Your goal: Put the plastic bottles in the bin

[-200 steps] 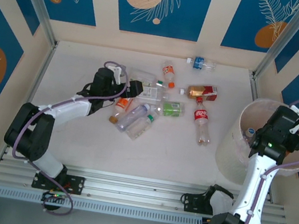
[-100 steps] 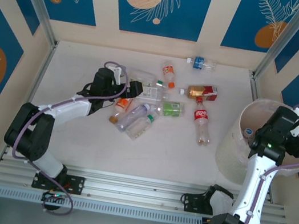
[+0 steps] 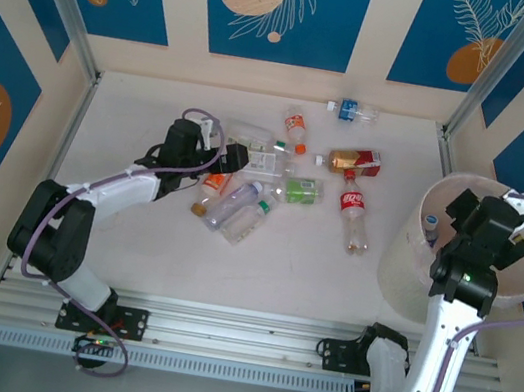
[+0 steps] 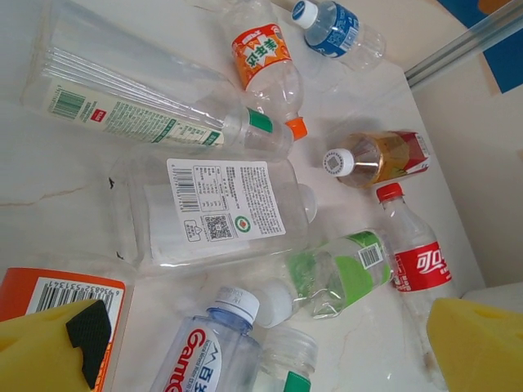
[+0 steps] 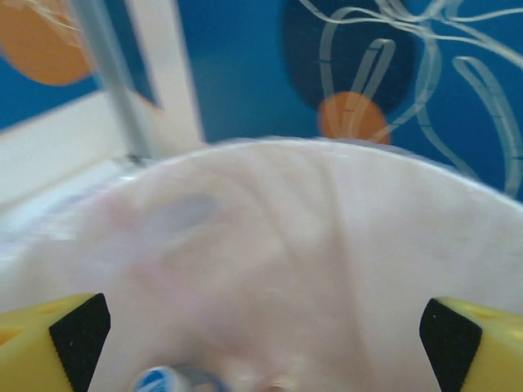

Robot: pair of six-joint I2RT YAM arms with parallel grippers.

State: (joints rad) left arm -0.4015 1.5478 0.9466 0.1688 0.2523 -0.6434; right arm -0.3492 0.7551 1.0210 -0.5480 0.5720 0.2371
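Plastic bottles (image 3: 240,207) scattered mid-desk (image 3: 281,260), clear, several crushed. Red-label bottle (image 3: 354,208) lies beside green-label bottle (image 3: 301,190); orange-label bottle (image 3: 296,128) farther back; blue-label bottle (image 3: 355,111) apart, near far wall.
Bin (image 3: 400,266) at right desk edge: round, pale, translucent. Blue-capped bottle (image 3: 431,224) inside it.
Left hand (image 3: 235,157) released, fingers wide, low over bottle cluster, grasping nothing.
Right hand (image 5: 261,343) released above bin, fingers spread, empty.
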